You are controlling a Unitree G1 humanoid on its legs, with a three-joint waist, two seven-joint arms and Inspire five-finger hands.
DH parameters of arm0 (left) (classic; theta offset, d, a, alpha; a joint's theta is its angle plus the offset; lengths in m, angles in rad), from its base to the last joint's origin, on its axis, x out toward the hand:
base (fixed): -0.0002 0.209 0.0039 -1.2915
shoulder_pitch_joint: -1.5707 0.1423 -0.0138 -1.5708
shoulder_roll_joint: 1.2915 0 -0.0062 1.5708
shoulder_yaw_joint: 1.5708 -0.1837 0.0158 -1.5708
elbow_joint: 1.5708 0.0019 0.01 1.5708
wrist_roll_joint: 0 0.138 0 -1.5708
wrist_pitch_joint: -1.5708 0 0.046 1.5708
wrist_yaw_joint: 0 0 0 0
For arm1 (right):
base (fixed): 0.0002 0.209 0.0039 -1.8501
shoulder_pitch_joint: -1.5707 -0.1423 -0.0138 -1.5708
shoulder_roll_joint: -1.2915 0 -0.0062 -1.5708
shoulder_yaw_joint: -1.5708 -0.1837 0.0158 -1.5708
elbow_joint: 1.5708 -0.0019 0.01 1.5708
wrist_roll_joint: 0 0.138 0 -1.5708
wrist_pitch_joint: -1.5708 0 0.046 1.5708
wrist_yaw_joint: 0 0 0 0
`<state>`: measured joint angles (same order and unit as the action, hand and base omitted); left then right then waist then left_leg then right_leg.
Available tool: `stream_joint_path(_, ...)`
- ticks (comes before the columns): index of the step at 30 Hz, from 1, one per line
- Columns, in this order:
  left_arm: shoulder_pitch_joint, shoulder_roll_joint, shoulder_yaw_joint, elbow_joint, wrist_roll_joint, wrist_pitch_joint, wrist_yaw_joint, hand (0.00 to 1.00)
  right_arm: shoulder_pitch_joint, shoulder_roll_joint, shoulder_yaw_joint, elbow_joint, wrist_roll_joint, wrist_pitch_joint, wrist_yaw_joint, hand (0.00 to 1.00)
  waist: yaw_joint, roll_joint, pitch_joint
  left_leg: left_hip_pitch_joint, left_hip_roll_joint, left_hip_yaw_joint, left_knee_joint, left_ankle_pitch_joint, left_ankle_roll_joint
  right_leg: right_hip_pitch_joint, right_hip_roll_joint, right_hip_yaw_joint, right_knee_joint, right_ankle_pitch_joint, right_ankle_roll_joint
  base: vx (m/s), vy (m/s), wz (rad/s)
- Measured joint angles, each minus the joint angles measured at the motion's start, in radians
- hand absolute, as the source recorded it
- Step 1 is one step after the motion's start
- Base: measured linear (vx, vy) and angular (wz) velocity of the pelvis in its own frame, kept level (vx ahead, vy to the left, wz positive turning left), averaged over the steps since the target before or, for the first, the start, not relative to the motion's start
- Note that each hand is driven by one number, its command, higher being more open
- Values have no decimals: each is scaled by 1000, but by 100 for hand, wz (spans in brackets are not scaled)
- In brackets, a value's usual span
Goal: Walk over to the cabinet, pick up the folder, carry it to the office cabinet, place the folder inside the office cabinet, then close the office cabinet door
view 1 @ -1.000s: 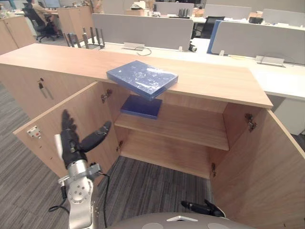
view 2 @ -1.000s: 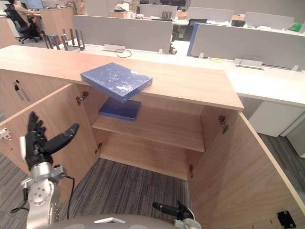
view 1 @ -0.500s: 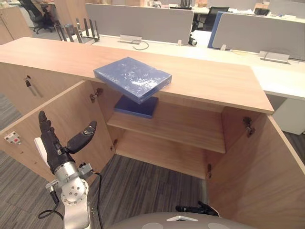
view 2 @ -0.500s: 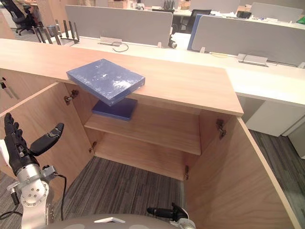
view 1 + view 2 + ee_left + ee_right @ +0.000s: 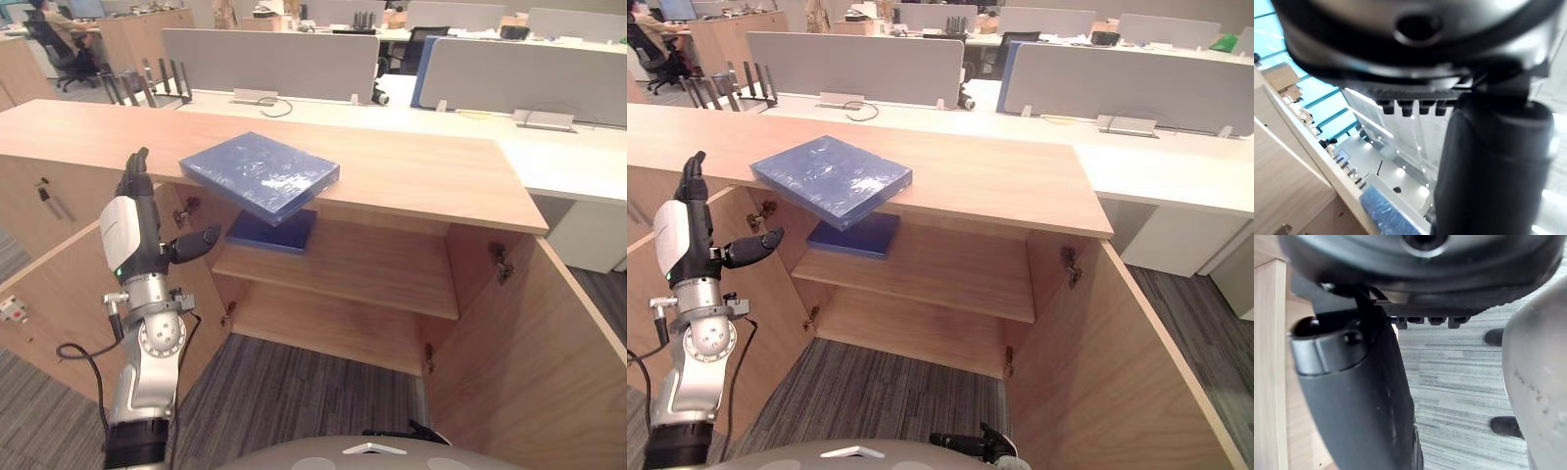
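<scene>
**Item:** folder (image 5: 260, 176). Blue, flat, with a boxy spine and a glossy surface.

**Location:** on the cabinet top (image 5: 421, 171), above the left hand (image 5: 137, 230) on its thumb side, near it but apart. One corner juts past the top's front edge, over the open compartment.

**Left hand:** held upright in front of the open left door (image 5: 59, 294). The fingers are straight and the thumb is splayed toward the folder — it holds nothing.

**Right hand** (image 5: 980, 446)**:** low at the bottom edge of the right eye view, well apart from the folder. Whether it is spread or closed cannot be told.

**Nearby:**
- A dark blue item (image 5: 272, 231) lies on the upper shelf (image 5: 372, 269), just beyond the left thumb and directly beneath the folder's overhang.
- The right door (image 5: 529, 343) is swung open, far across from the left hand.

**Handling (judged):**
- It looks stiff and should keep its shape when lifted.
- It is probably of moderate weight and not fragile.
- The shiny cover looks slick, so a light pinch may slide.
- It is broad, so if taken by one corner alone it would likely lever downward.

**Hold point (judged):** the overhanging corner. Fingers go beneath and the thumb on top, pushed as far toward the folder's middle as reach allows. The right hand under the far edge would steady it.

**Status:** the pick-up has not begun, and the folder is untouched.
</scene>
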<state>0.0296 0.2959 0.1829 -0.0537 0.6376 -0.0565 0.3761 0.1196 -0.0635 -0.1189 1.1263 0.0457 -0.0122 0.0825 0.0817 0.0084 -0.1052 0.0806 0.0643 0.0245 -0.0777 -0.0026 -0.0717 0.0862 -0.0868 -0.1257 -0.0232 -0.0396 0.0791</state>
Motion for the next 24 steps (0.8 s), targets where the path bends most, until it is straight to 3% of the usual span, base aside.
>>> stream_joint_path(4, -82, 124, -82, 161, 47, 6, -2, 100, -1, 1, -24, -1, 0, -3, 0, 100, -6, -7, -4, 0, -1, 16, -6, 0, 0, -15, 0, 18, 0, 0, 0, 27, 15, -12)
stream_joint_path(8, -157, 191, -150, 283, 86, 11, -7, 100, -1, 2, -43, 1, 0, -6, 0, 100, -11, -7, -4, 3, -2, 21, -6, -2, 0, -16, 0, 24, 2, 0, -1, 5, 4, -3)
stream_joint_path(14, -236, 266, -228, 407, 133, 9, -9, 100, -9, 3, -83, 18, 1, -18, 0, 100, -21, -6, -3, 5, -2, 31, -8, -2, 0, -33, 2, 38, 12, -5, -8, -40, -2, -5)
stream_joint_path(24, -364, 307, -336, 539, 195, -8, -9, 100, -18, 2, -146, 50, 6, -24, -2, 100, -37, -18, 5, 5, -3, 39, -8, -2, 0, -37, 2, 51, 15, -5, -9, -5, 2, -2)
